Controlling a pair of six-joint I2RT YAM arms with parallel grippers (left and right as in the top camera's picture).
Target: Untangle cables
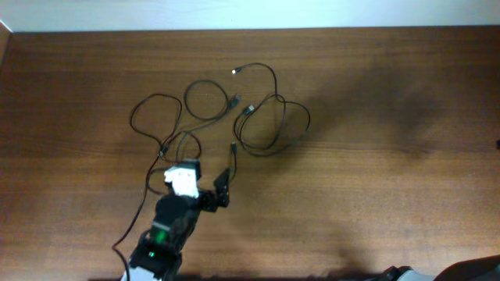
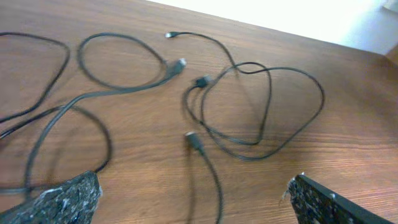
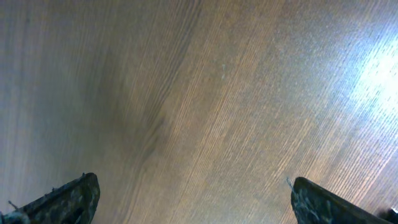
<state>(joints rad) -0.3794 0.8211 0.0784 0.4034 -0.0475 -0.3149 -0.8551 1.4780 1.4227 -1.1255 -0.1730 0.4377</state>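
Observation:
Several thin black cables lie in loose loops on the wooden table. In the overhead view a doubled loop (image 1: 273, 129) lies at the centre, a round loop (image 1: 205, 100) to its left, and a wider loop (image 1: 155, 117) further left. A silver tip (image 1: 235, 72) points to the far side. My left gripper (image 1: 199, 186) is open just near of the cables. In the left wrist view the left gripper (image 2: 193, 205) is open, and one cord with a plug (image 2: 193, 140) runs down between its fingers. The doubled loop (image 2: 261, 118) lies beyond. My right gripper (image 3: 193, 199) is open over bare wood.
The table (image 1: 391, 156) is dark brown wood with a pale wall along its far edge. The right arm's base (image 1: 469, 272) shows at the bottom right corner. One of the thin black cables (image 1: 133, 226) trails to the near edge.

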